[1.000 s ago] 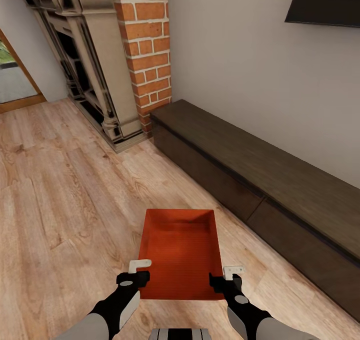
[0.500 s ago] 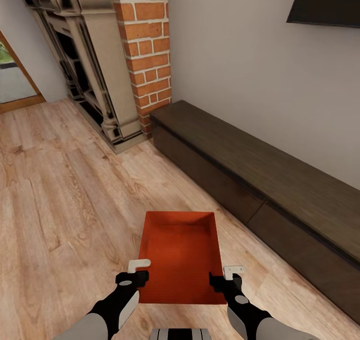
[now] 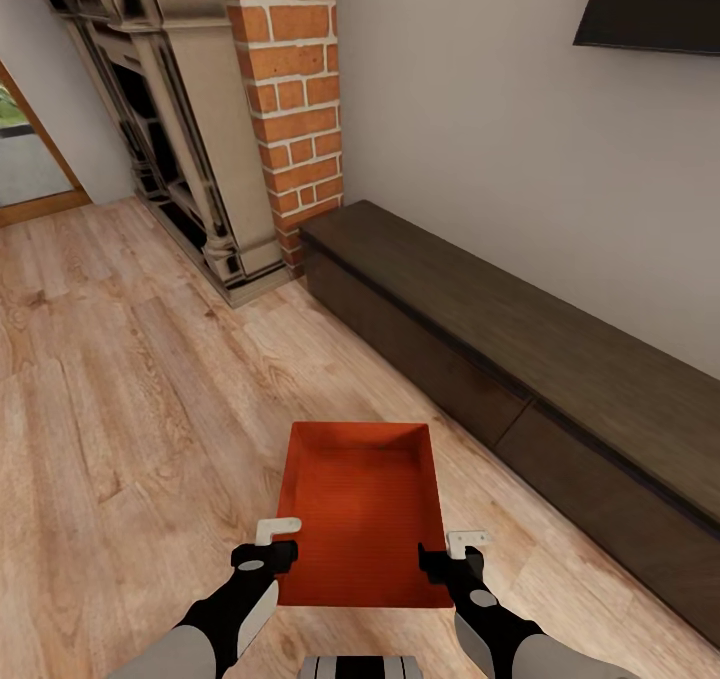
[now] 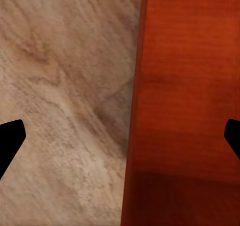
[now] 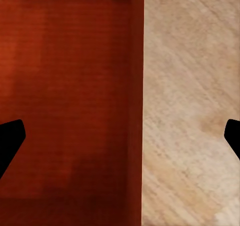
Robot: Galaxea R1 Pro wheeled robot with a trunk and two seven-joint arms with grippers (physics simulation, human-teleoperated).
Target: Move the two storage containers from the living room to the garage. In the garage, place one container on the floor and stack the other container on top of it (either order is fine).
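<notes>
Storage container: one orange-red storage container (image 3: pixel 362 512) in sight, an open box with low straight walls and nothing inside, lying on the light wood plank floor (image 3: pixel 120 399) of the living room, in the near centre of the head view, straight ahead of the robot.
Left tool: the left tool (image 3: pixel 271 542) is at the container's near left corner; its fingers are spread wide, one on each side of the left wall, as the left wrist view shows with wall (image 4: pixel 132 136) running between the two dark tips. It is released, not pressing the wall.
Right tool: the right tool (image 3: pixel 458 551) is at the near right corner, likewise spread astride the right wall (image 5: pixel 136 111), with box floor to one side and planks to the other.
Contact: whether either tool touches the rim is hard to judge from these angles; probably just above it.
Count of tools: two, one per side of the one box.
Cabinet: one long low dark wood cabinet (image 3: pixel 520 369) along the right wall, near the container's right side but apart from it.
Fireplace: one stone fireplace (image 3: pixel 170 109) at far left, with one red brick column (image 3: pixel 290 89) just right of it.
Screen: one dark screen (image 3: pixel 650 4) on the pale wall at far right.
Door: one wood-framed glass door (image 3: pixel 25 149) at the far left edge.
</notes>
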